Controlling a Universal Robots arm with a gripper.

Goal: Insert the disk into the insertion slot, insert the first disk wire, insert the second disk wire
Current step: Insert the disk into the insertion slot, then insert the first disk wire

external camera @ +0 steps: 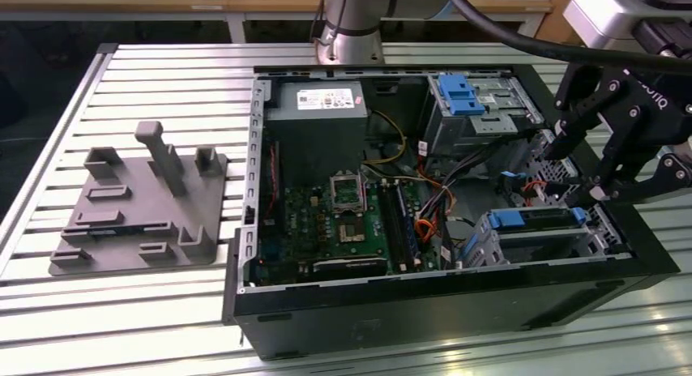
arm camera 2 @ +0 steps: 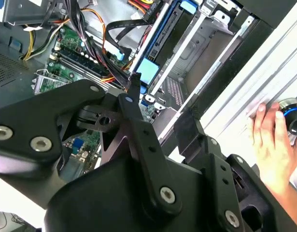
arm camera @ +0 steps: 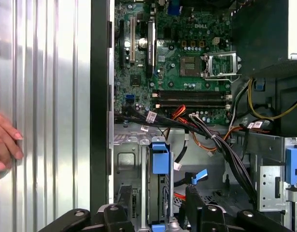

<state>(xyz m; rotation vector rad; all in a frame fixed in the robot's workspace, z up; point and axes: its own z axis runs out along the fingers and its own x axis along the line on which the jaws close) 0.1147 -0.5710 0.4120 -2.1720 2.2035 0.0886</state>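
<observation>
The disk [external camera: 539,220] is seen seated on edge in the insertion slot [external camera: 484,246], below the spread gripper [arm camera: 158,198], and is judged rigid, weighty, shock-sensitive, best gripped across its blue-framed edges.

**Disk** [external camera: 539,219]: flat grey-silver drive framed by a bright blue carrier. It stands on edge in the slot, to the exterior view's right of the motherboard [external camera: 335,222].

**Insertion slot** [external camera: 489,245]: boxy silver cage with perforated walls, standing upright. It sits just off the motherboard's same side and holds the disk.
</observation>
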